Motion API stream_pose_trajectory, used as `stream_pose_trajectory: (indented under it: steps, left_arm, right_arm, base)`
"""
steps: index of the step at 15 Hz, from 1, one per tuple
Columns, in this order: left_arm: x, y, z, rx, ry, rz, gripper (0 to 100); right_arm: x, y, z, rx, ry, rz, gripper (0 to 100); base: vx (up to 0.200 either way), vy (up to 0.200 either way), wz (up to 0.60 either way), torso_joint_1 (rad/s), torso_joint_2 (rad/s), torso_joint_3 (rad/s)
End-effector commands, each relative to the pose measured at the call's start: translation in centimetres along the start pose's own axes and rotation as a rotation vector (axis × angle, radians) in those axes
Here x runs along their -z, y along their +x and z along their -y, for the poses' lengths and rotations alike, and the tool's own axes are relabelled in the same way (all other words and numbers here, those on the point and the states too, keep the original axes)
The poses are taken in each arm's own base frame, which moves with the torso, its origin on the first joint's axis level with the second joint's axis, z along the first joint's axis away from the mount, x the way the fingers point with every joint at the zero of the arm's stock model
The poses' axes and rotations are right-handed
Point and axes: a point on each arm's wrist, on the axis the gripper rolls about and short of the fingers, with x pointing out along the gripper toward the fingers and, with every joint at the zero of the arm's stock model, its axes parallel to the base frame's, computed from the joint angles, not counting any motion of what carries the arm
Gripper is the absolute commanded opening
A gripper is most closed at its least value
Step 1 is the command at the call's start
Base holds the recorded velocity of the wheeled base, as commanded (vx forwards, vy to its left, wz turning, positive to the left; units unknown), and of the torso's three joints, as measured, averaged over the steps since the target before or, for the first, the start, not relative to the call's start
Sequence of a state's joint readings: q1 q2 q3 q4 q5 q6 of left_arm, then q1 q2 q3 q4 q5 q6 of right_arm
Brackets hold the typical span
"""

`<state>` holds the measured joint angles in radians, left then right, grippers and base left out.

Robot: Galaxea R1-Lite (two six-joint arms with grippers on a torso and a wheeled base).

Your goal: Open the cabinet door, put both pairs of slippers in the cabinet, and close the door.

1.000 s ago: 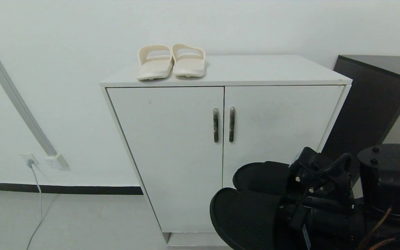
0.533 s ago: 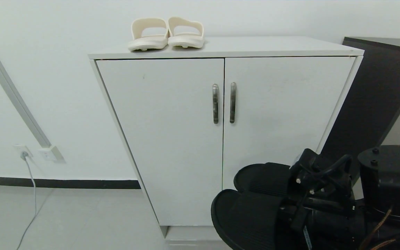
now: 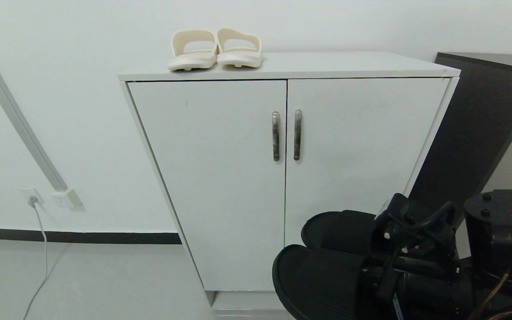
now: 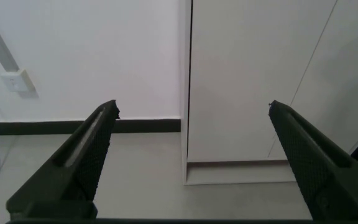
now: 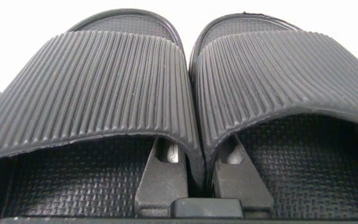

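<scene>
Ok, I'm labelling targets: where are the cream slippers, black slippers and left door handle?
cream slippers (image 3: 193,60): head view, left slipper's toe.
black slippers (image 3: 322,278): head view, nearer slipper's ribbed face.
left handle (image 3: 276,135): head view, mid-bar.

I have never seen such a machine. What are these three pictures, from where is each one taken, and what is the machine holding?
This is a robot with two arms, each ending in a gripper, a two-fingered clamp. The wide picture comes from a camera on its head. It shows a white cabinet, shut, with a pair of cream slippers on its top. The other two come from cameras on the wrists. The left gripper is open and empty, facing the cabinet's lower corner. The right gripper is shut on a pair of black slippers, pinching them together.
</scene>
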<state>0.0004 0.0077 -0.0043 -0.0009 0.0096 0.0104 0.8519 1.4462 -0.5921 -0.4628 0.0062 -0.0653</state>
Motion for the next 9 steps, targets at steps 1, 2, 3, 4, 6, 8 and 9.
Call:
stream_pose_trajectory:
  steps: [1, 2, 3, 4, 6, 8, 9]
  left_arm:
    - [-1.4, -0.2, 0.0, -0.001, 0.002, 0.03, 100]
    - [-3.1, -0.3, 0.0, 0.005, -0.003, 0.047, 100]
    - [-4.4, 0.4, 0.0, 0.013, -0.004, -0.005, 100]
    - [-5.2, 1.6, 0.1, 0.052, -0.014, -0.072, 100]
    - [-6.1, 3.6, 0.3, 0.163, -0.031, -0.154, 100]
    - [-7.9, 6.1, 0.6, 0.278, -0.041, -0.183, 100]
    - [-8.8, 7.4, 0.7, 0.31, -0.045, -0.185, 100]
  right_arm:
    - [-0.1, -0.4, 0.0, -0.003, 0.001, 0.014, 0]
    - [-0.1, -0.4, 0.0, -0.003, -0.001, 0.014, 0]
    - [0.0, -0.2, 0.0, -0.005, 0.0, 0.007, 0]
    - [0.0, -0.1, 0.0, -0.005, 0.0, 0.004, 0]
    - [0.0, -0.2, 0.0, -0.005, 0.0, 0.004, 0]
    - [0.0, -0.2, 0.0, -0.005, 0.0, 0.002, 0]
    - [0.1, -0.1, 0.0, -0.007, -0.001, 0.001, 0]
  base:
    - [0.0, 0.0, 0.0, 0.0, 0.0, 0.0]
    - [0.0, 0.0, 0.0, 0.002, 0.1, 0.159]
    - [0.0, 0.0, 0.0, -0.012, 0.19, 0.119]
    - [0.0, 0.0, 0.0, 0.002, 0.12, 0.036]
    - [0.0, 0.0, 0.0, 0.002, 0.07, 0.034]
    - [0.0, 0.0, 0.0, 0.0, 0.0, 0.0]
    - [0.0, 0.0, 0.0, 0.0, 0.0, 0.0]
